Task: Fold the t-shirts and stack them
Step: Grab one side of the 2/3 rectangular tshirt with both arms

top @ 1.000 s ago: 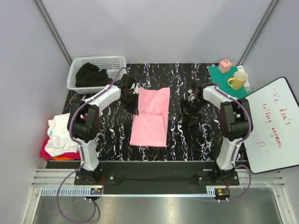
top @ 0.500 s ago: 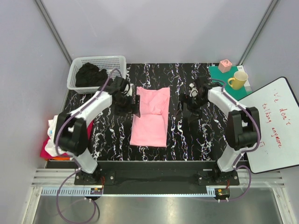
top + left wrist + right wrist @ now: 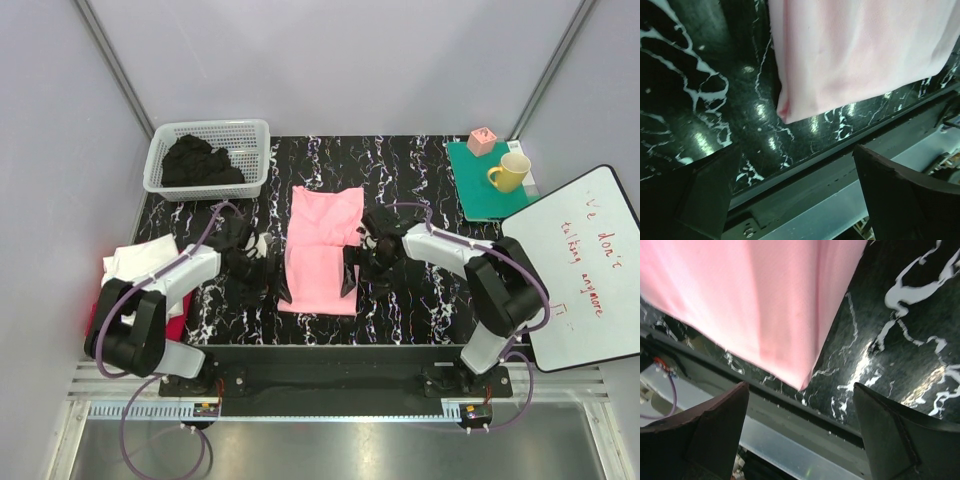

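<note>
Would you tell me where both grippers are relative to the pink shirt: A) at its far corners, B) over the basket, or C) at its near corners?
C: the left gripper and right gripper flank the pink shirt at its near corners, open.

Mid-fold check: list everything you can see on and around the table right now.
pink t-shirt: one, pink, folded narrow, table centre
basket: one, white, far left corner
dark clothes: one heap, black, in the basket
folded shirts: one stack, white over red, left edge
mat: one, green, far right corner
mug: one, yellow, on the mat
cube: one, pink, on the mat's far edge
whiteboard: one, white with red writing, right of the table
table: one, black with white veins
left hand: open, at the t-shirt's near left corner
right hand: open, at its near right corner
</note>
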### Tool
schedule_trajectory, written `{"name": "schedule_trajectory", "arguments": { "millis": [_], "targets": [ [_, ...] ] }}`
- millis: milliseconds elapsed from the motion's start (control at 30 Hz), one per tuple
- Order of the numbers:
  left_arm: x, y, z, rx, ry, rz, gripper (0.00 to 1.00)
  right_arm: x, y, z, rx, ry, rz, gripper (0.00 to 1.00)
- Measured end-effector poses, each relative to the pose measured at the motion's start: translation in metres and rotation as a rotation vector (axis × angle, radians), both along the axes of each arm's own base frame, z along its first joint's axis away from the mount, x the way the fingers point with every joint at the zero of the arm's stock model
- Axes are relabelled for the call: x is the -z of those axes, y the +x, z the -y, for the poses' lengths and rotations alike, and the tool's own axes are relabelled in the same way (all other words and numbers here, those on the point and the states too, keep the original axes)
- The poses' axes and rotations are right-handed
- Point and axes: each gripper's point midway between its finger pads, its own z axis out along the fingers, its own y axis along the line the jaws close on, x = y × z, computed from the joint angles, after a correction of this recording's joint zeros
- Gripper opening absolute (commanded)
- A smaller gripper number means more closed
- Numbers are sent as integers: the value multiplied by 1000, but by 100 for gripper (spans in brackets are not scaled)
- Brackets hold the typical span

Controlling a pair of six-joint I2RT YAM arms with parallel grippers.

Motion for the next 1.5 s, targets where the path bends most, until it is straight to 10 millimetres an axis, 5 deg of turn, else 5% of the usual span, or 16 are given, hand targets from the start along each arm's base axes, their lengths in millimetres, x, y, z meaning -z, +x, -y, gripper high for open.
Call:
{"name": "schedule_trajectory", "arguments": {
  "millis": [233, 500, 1167, 1367, 1500],
  "targets": [
    [13, 15, 17, 0, -63, -46, 87, 21, 8, -2, 51, -42, 2, 78],
    [19, 33, 31, 9, -110, -74, 82, 26, 3, -9, 86, -31, -61, 79],
    [19, 19, 37, -7, -177, -119, 79, 21, -32, -1, 233, 111, -58, 81],
    [20, 18, 36, -7, -175, -121, 71, 21, -22, -20, 281, 235, -58, 62],
    [23, 15, 34, -10, -164, -126, 49, 27, -15, -34, 283, 286, -82, 45]
  ]
}}
